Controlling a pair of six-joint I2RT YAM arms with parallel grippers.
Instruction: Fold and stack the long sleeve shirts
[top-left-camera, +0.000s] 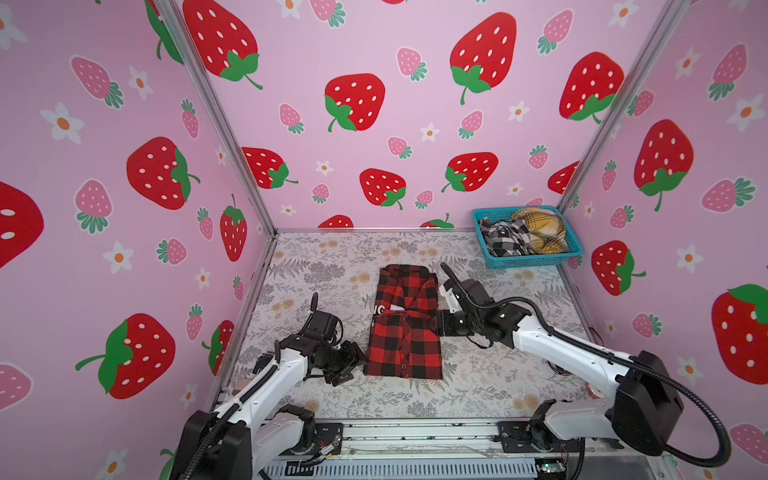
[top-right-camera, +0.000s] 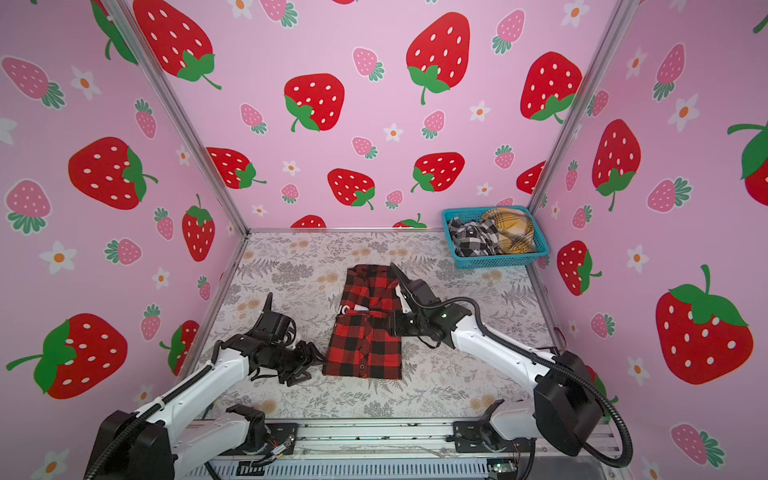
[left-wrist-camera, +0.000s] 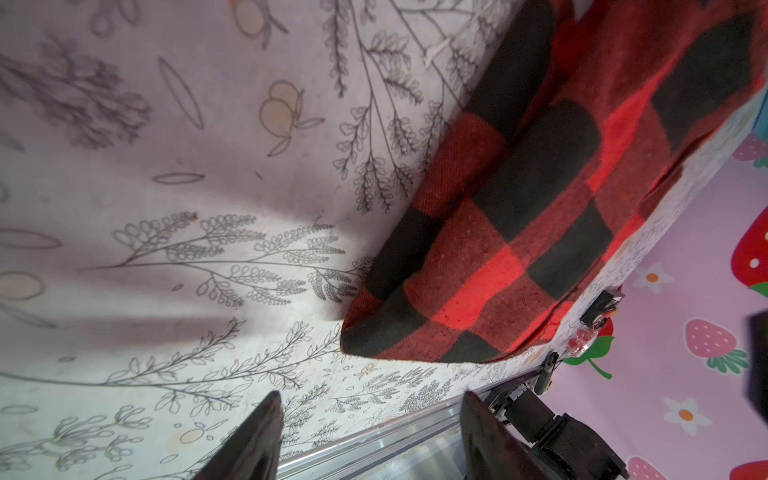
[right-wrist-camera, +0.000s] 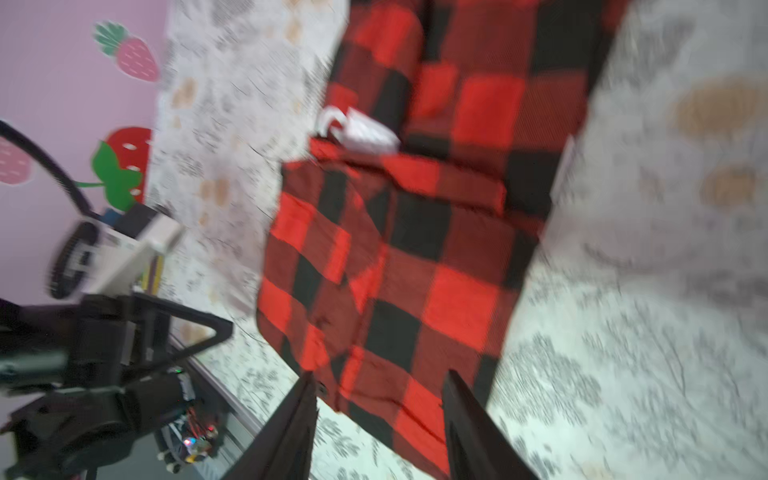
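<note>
Well, the red-and-black shirt (top-left-camera: 405, 328) (top-right-camera: 365, 332) lies folded into a narrow oblong in the middle of the worktop (top-left-camera: 498, 374), collar end far and hem end near. A cross edge runs over its middle where one layer overlaps the other, and bits of white letters (top-left-camera: 379, 309) peek out at the left of that edge.

The left arm comes up from the near-left corner, its white forearm slanting toward the far side. Its wrist is bent over to the right, so the left pincer (top-left-camera: 347, 365) (top-right-camera: 305, 363) sits low, pointing at the shirt's near-left edge. In the left wrist view its two fingers stand apart with only bare worktop between them (left-wrist-camera: 370, 399). It is open, just beside the cloth (left-wrist-camera: 519, 232), gripping nothing.

The right arm stretches in from the near-right corner, long forearm angled left and far, wrist turned left. The right pincer (top-left-camera: 441, 324) (top-right-camera: 392, 324) hovers well above the shirt's right edge at about the cross edge. Its wrist view is blurred, yet the fingers show spread (right-wrist-camera: 378, 374) with the shirt (right-wrist-camera: 415, 249) lying flat beyond them, so it looks open, with nothing clamped.

A blue basket (top-left-camera: 528, 262) (top-right-camera: 494, 262) stands in the far-right corner, well apart. It holds a crumpled black-and-white shirt (top-left-camera: 500, 239) beside a yellow shirt (top-left-camera: 540, 230).
</note>
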